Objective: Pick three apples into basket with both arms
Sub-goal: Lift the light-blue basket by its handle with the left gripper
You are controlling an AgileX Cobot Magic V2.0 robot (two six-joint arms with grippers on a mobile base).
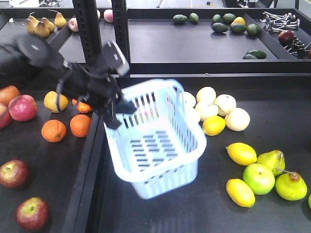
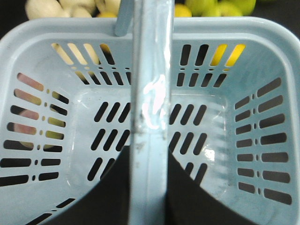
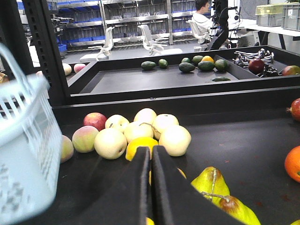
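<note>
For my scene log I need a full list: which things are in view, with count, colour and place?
basket: one, pale blue, centre, lifted, tilted, empty.
apples: at least three, red, far left.
oranges: about four, orange, left of basket.
pale round fruits: about five, cream, right of basket.
lemons: three, yellow, right of basket.
green fruits: three, yellow-green, front right.
avocados: several, dark green, far back.
left hand: black, gripping basket.
right hand: black, shut, empty.

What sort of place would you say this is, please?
Probably a robotics lab staged as a produce display: black trays of loose fruit, a shopping basket, storage racks and office chairs behind.
</note>
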